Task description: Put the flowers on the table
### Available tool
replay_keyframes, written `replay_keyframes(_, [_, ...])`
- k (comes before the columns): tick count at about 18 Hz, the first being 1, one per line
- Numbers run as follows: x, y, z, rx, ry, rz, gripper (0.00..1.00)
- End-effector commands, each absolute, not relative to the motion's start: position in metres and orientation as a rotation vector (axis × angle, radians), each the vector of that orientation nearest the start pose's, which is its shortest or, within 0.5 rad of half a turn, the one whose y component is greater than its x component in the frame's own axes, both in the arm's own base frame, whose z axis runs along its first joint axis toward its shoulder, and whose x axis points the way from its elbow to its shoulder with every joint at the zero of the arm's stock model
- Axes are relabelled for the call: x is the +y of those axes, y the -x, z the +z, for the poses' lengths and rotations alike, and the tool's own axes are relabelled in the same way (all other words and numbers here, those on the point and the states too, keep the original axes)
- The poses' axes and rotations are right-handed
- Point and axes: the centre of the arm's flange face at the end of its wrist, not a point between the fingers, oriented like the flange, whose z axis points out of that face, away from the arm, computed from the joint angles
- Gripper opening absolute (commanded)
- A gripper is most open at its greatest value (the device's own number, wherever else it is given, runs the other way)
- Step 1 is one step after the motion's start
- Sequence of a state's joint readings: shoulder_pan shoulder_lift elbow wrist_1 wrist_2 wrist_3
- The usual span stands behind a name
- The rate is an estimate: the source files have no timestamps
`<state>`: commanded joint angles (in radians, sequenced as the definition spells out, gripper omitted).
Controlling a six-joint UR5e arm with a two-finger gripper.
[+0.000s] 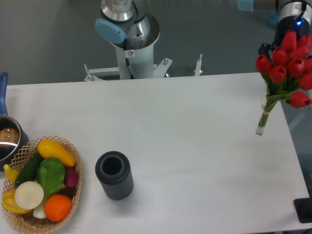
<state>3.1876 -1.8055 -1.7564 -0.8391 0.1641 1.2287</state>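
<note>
The flowers, a bunch of red tulips with green leaves, stand upright at the far right edge of the view. Their tied green stems hang down over the right rim of the table, the stem ends well above its surface. My gripper comes in from the top right, mostly hidden behind the blossoms. Only a black part shows beside the leftmost tulips. It holds the bunch near the heads.
A dark grey ribbed cylinder vase stands upright at front centre-left. A wicker basket of vegetables sits at the front left corner, with a metal pot behind it. The arm's base stands beyond the far edge.
</note>
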Motion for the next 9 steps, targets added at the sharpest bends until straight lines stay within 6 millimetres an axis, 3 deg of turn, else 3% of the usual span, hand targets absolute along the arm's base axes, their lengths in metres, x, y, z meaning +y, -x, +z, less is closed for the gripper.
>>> replay_keyframes(9, [0.211,0.559,0.442,-0.174,1.803,0.037,0.34])
